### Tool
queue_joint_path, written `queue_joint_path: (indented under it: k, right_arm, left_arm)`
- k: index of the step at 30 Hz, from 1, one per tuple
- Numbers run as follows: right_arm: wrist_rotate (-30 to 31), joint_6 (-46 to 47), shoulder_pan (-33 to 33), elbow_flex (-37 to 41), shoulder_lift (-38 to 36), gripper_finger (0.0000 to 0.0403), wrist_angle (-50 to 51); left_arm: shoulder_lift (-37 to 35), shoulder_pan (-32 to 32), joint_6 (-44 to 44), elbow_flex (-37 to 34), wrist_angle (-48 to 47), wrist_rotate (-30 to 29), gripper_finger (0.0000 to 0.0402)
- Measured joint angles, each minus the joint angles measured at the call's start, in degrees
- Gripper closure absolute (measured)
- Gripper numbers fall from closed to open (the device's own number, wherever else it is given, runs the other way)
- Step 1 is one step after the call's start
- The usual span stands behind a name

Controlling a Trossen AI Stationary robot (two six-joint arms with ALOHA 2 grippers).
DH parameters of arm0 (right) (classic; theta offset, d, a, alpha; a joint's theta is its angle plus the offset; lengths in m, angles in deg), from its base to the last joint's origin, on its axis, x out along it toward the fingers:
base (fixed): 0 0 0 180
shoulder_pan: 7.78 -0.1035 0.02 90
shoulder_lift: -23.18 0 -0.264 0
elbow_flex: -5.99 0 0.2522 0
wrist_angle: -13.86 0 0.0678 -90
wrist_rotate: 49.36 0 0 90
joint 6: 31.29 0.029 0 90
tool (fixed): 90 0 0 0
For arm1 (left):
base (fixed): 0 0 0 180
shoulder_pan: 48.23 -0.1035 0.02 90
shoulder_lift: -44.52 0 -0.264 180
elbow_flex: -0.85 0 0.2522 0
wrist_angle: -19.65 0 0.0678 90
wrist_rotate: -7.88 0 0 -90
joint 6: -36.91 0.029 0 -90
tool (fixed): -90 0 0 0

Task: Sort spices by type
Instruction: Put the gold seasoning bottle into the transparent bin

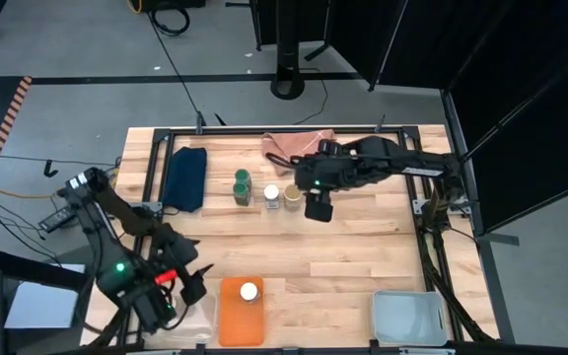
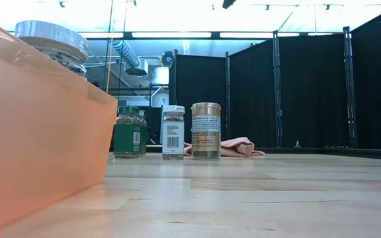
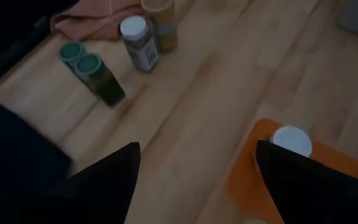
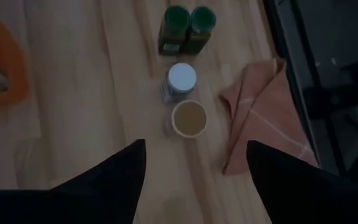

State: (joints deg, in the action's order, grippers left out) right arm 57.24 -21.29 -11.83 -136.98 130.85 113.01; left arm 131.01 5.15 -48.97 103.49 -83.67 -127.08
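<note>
Two green-lidded jars (image 1: 242, 184) stand upright at the table's far middle, with a white-lidded jar (image 1: 271, 194) and a tan-lidded jar (image 1: 291, 196) to their right in one row. The low view shows the row: green jars (image 2: 129, 132), white-lidded jar (image 2: 172, 131), tan-lidded jar (image 2: 206, 130). A second white-lidded jar (image 1: 249, 291) stands in an orange bin (image 1: 240, 320) at the near edge. Only one tan-lidded jar shows. My right gripper (image 1: 317, 209) hangs open just right of the tan-lidded jar (image 4: 189, 118); nothing lies between its fingers (image 4: 196, 143). My left gripper (image 1: 193, 281) is open left of the orange bin (image 3: 197, 146).
A pink cloth (image 1: 299, 145) lies behind the jar row at the far edge. A dark blue cloth (image 1: 185, 179) lies left of the green-lidded jars. A grey bin (image 1: 409, 318) sits at the near right corner. Bare wood spans the table's middle between jar row and bins.
</note>
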Motion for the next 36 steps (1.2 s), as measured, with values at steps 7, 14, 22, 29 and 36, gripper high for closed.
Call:
queue_joint_path:
  k: [7, 14, 22, 29, 36]
  right_arm:
    - [-2.23, -3.00, 4.15, 11.20, 0.07, 0.0070, -10.48]
    - [-3.09, -5.71, 6.63, 20.57, 0.09, 0.0034, -19.12]
    - [-1.09, -8.90, 5.69, 18.37, 0.09, 0.0044, -15.71]
    - [1.48, -9.61, 4.13, 3.97, 0.09, 0.0065, -1.67]
    - [-0.21, -8.64, 1.00, -5.11, -3.70, 0.0071, 2.74]
  left_arm:
    - [-7.38, 0.03, 0.39, -0.02, 0.13, -5.07, 0.0076]
    - [-12.54, -0.17, 1.91, -0.02, -0.36, -10.15, 0.0076]
    - [-14.03, -11.69, 18.29, -0.03, 1.03, -13.71, 0.0076]
    - [-14.51, -27.23, 47.58, -0.07, 17.71, -5.45, 0.0076]
    - [-12.42, -43.46, 73.42, -0.07, 40.93, 10.45, 0.0076]
